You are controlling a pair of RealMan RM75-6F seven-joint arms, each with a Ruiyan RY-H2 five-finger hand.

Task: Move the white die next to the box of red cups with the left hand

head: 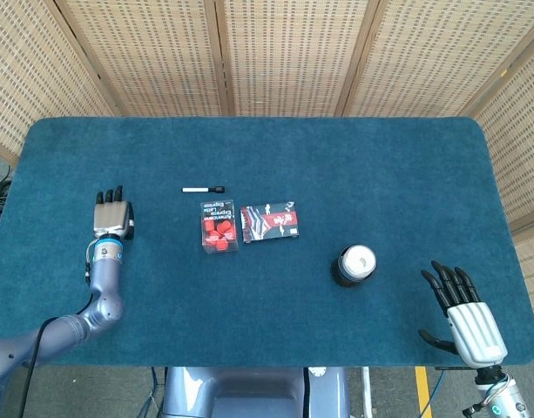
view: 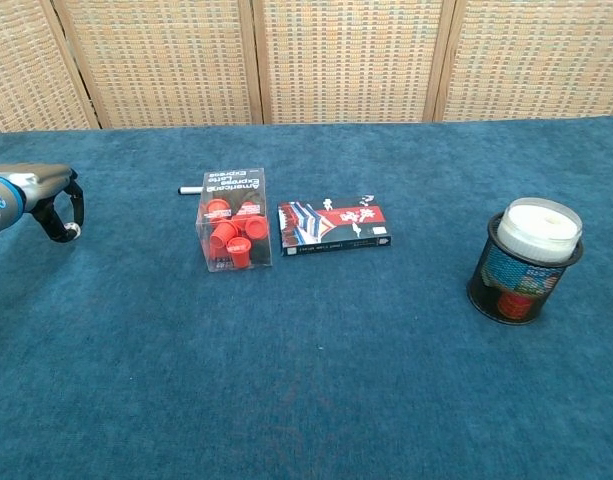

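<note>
While the left hand (head: 112, 217) pinches the small white die (view: 73, 230) near the table's (head: 336, 157) left edge, the right hand's fingers (head: 447, 285) spread.

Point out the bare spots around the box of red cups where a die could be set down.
Left of the box of red cups, bare cloth runs to the left hand. In front of it is bare too. Its right is crowded by the card pack, and the marker lies just behind.

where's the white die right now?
Chest view, far left: the small white die is pinched in the left robot hand, well left of the clear box of red cups.
</note>
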